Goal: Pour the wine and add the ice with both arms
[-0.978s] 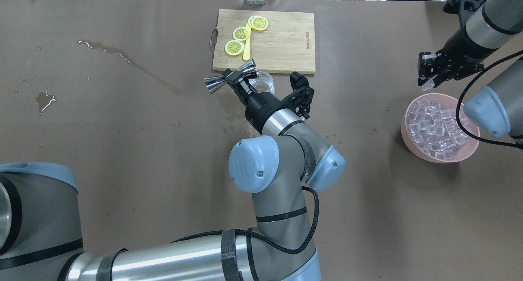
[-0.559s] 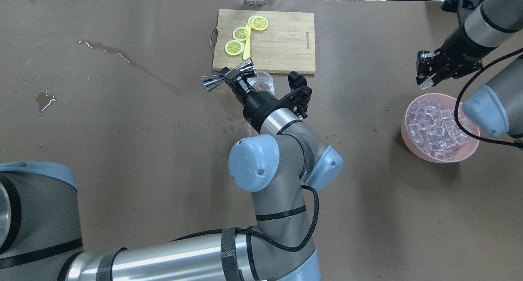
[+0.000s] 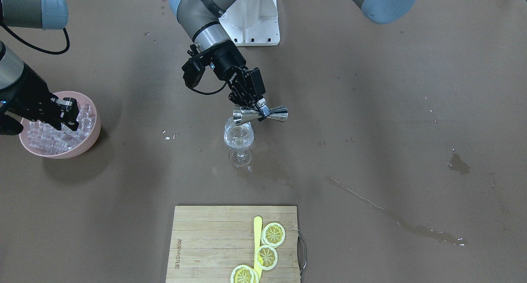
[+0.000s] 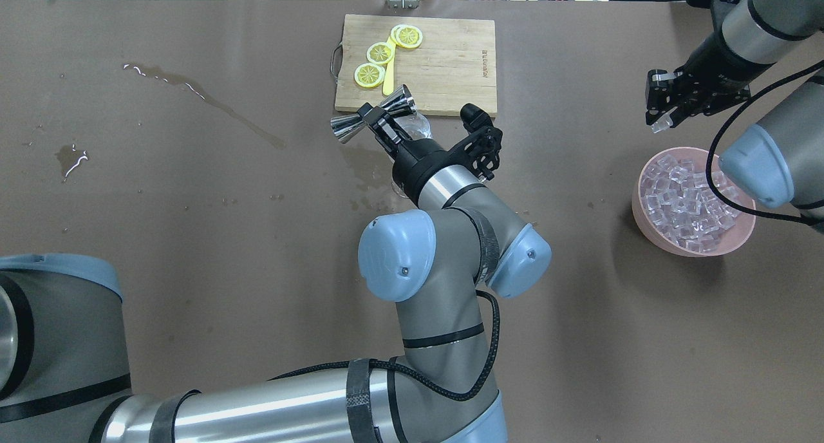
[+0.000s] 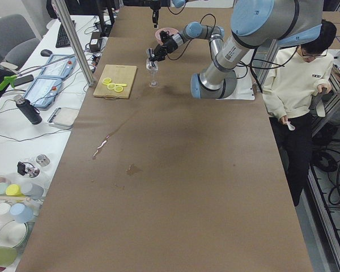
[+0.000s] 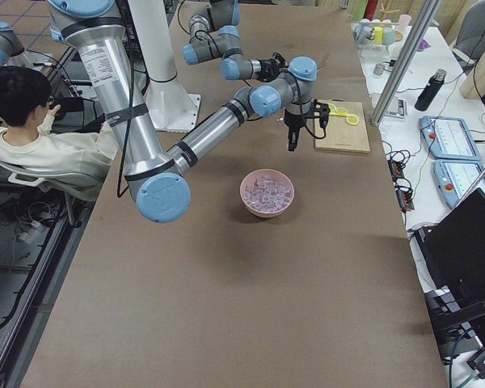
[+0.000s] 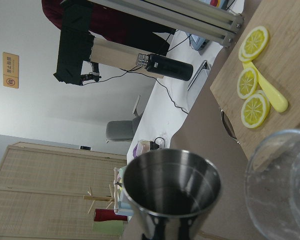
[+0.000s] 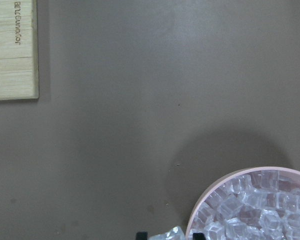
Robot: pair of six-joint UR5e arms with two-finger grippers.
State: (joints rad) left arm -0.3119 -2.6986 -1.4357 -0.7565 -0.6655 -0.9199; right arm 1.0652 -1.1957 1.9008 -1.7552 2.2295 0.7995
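Note:
My left gripper (image 4: 381, 122) is shut on a steel double-cone jigger (image 4: 372, 116), held on its side with one mouth over the rim of the wine glass (image 3: 239, 137). The jigger (image 3: 260, 114) looks empty in the left wrist view (image 7: 172, 192). The wine in the glass is too clear to make out. My right gripper (image 4: 663, 116) is shut on an ice cube (image 4: 658, 127) and hangs above the table just beyond the pink bowl (image 4: 644, 221) of ice cubes (image 4: 690, 198). The held cube also shows in the right wrist view (image 8: 169, 234).
A bamboo cutting board (image 4: 450, 63) with lemon slices (image 4: 380, 53) and a yellow utensil lies just beyond the glass. Spilled liquid streaks the brown cover on the left (image 4: 212, 105) (image 4: 71, 158). A seated person (image 5: 300, 85) is beside the table.
My left gripper has barely moved, still holding the jigger over the glass. My right gripper has barely moved, still holding the cube.

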